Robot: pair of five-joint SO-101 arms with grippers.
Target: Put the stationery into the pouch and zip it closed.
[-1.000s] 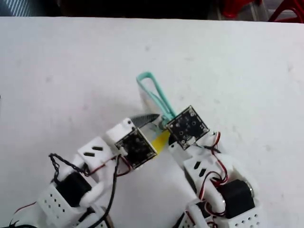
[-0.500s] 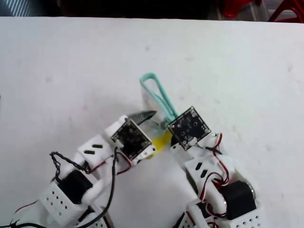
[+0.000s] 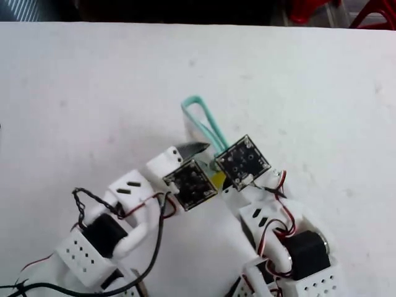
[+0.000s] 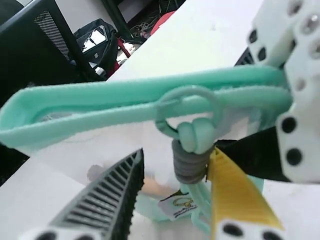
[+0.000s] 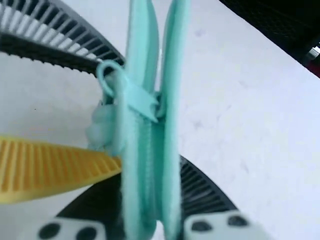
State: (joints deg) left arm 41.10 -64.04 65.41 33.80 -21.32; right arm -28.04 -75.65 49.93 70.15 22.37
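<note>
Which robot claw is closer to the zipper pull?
Left. The zipper pull hangs inside the open left gripper; the right gripper clamps the pouch beside it.

Teal pouch [image 5: 172,100] between black fingers [image 5: 200,192], yellow finger [image 5: 50,162] alongside.

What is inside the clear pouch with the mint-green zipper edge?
A small peach-coloured item and a printed label show through the clear pouch wall; the left gripper covers the rest.

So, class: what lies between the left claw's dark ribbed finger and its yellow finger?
The teal zip pull of the pouch, with its grey toggle, hangs there, beside the yellow finger, in the left wrist view.
</note>
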